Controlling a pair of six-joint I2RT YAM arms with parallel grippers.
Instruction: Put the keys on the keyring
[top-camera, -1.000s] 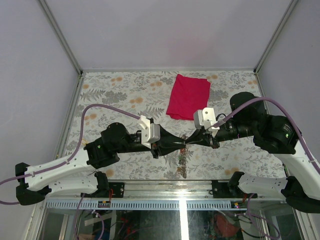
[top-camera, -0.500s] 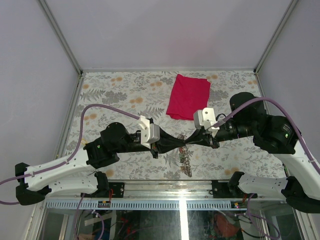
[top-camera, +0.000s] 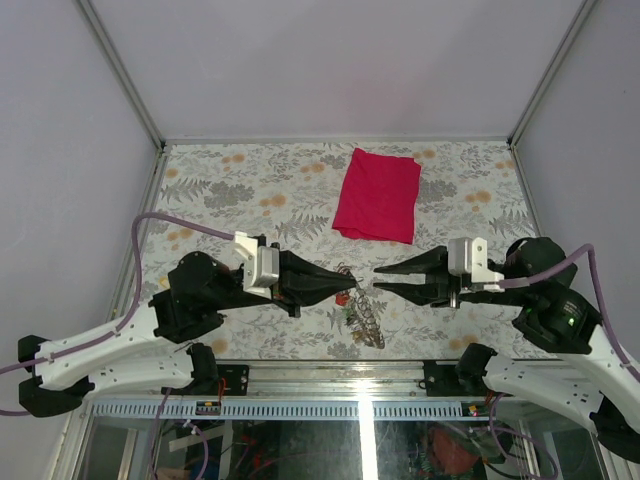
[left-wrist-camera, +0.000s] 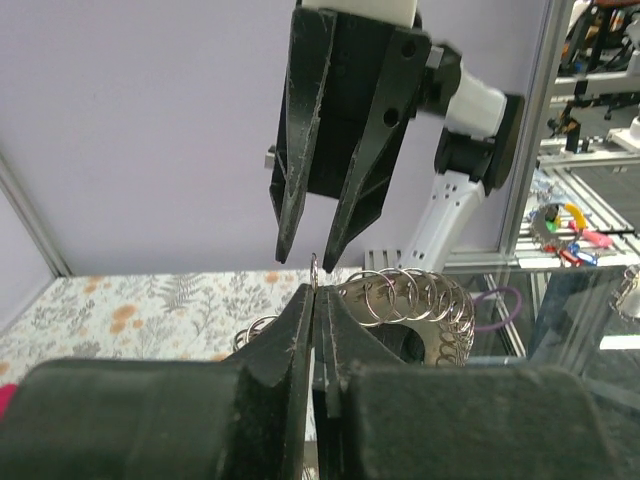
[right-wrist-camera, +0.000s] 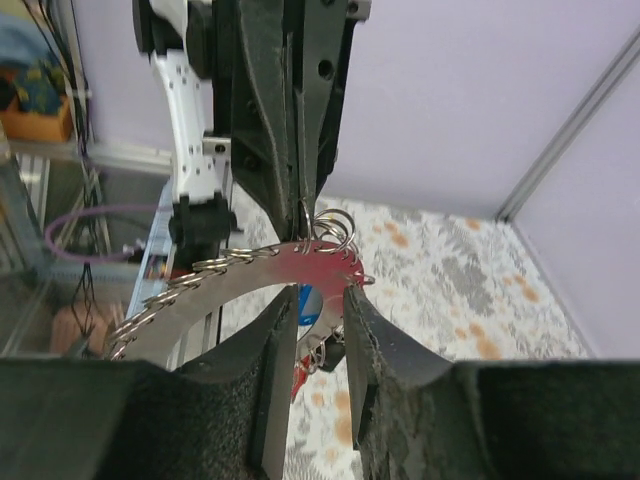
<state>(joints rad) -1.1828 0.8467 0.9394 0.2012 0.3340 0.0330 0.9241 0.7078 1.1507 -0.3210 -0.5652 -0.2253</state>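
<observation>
My left gripper (top-camera: 347, 290) is shut, pinching a small wire loop (left-wrist-camera: 315, 266) at the top of the keyring (left-wrist-camera: 432, 322). The keyring is a flat grey band strung with several small wire rings, and it hangs below the left fingertips (top-camera: 362, 312). In the right wrist view the keyring (right-wrist-camera: 240, 282) arcs across just beyond my right gripper (right-wrist-camera: 320, 312). The right gripper (top-camera: 373, 279) is open, its pads apart and empty, just short of the band. A blue key head (right-wrist-camera: 308, 303) and a red one (right-wrist-camera: 299, 374) dangle from the band. Other keys are too small to tell apart.
A folded red cloth (top-camera: 378, 195) lies at the back of the floral table (top-camera: 230, 190). Metal frame posts and purple walls close in the sides. The near table edge (top-camera: 330, 362) runs just below the hanging keyring.
The two grippers, tip to tip a second ago, have drawn apart. The right one opened in place. The left one drew back left, still pinching the keyring.
</observation>
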